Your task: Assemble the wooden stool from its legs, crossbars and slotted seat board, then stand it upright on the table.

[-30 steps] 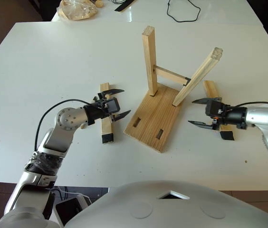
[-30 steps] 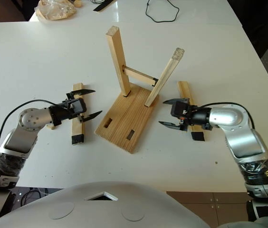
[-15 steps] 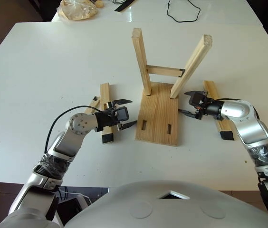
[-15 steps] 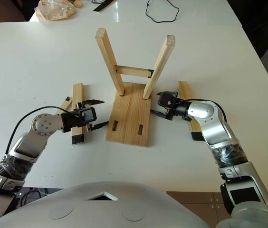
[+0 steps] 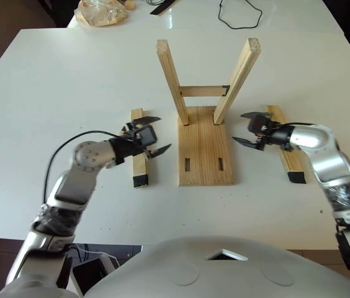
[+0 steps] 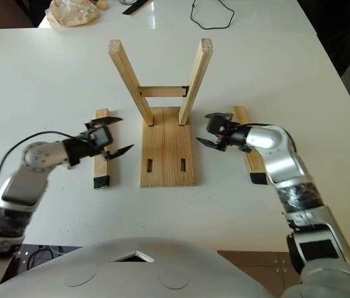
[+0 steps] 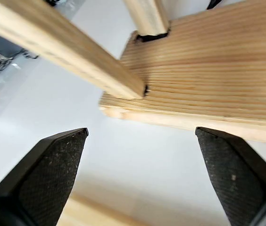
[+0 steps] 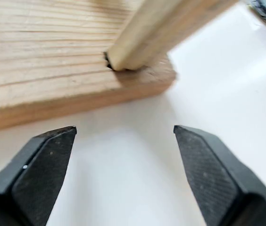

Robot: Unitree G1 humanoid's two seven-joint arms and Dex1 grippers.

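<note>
The slotted seat board (image 5: 204,152) lies flat at the table's middle, with two legs (image 5: 172,82) (image 5: 236,81) rising from its far end and a crossbar (image 5: 203,90) joining them. Two slots at its near end are bare. My left gripper (image 5: 151,135) is open over a loose leg (image 5: 139,160) lying left of the board, empty. My right gripper (image 5: 247,128) is open just right of the board's far corner, touching nothing. Another loose leg (image 5: 285,154) lies under the right forearm. The left wrist view has the board edge (image 7: 189,117) between the open fingers; the right wrist view has the board corner (image 8: 137,75).
A crumpled plastic bag (image 5: 102,12) and a black cable (image 5: 240,15) rest on the far table behind. White tabletop (image 5: 63,81) spreads wide on both sides of the board and along the front edge.
The board with its two legs has turned to lie square to me. The right gripper closed in to the board's far right corner. The left gripper stayed over the loose leg.
</note>
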